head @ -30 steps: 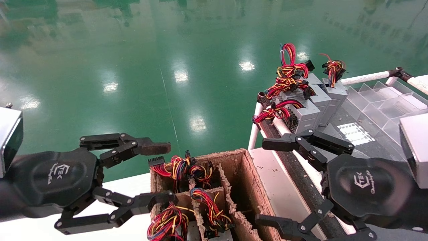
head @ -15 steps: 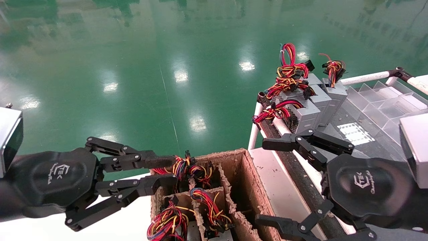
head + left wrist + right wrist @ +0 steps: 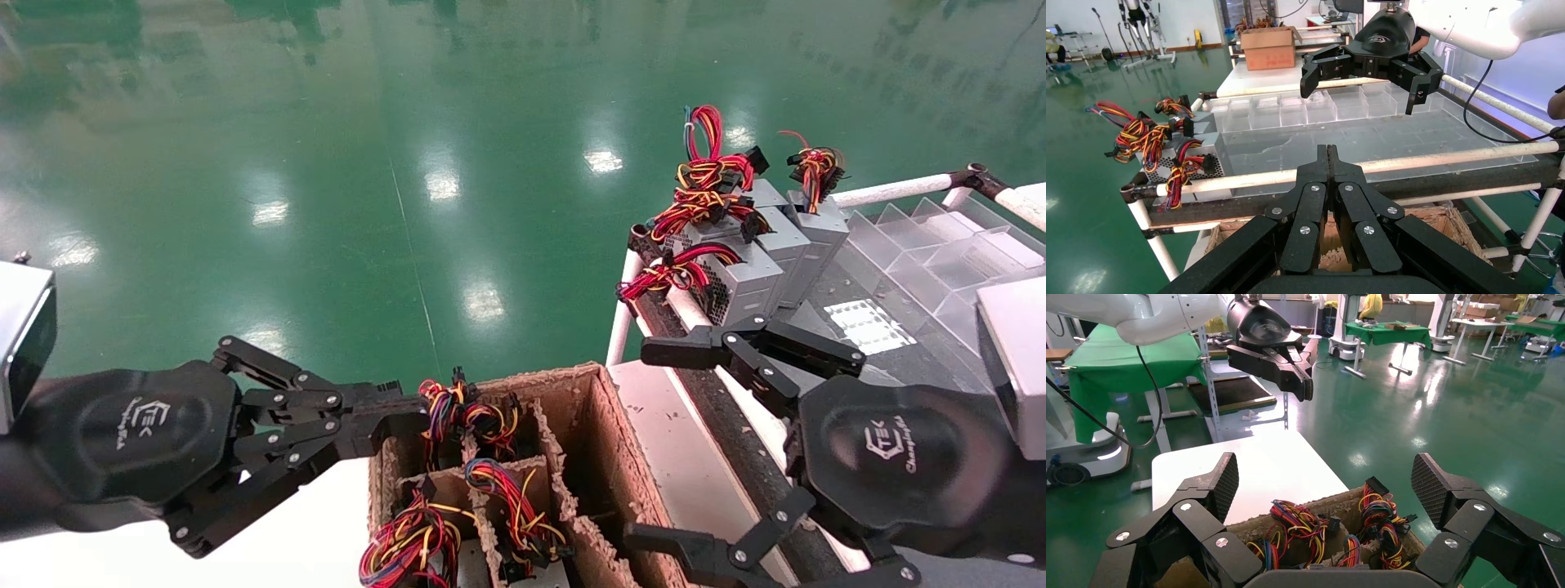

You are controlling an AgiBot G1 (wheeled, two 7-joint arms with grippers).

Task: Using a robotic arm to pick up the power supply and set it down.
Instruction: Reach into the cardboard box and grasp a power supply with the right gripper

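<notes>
Right gripper jaws wide open near the power supply on the bench corner, left gripper jaws closed by the carton; probably heavy, rigid, slick metal, so grip the case sides, not the floppy wires.

Divided box front-center w/ wire bundles inside; power supplies on rack behind-right.

Two end effectors, one cardboard box
</notes>
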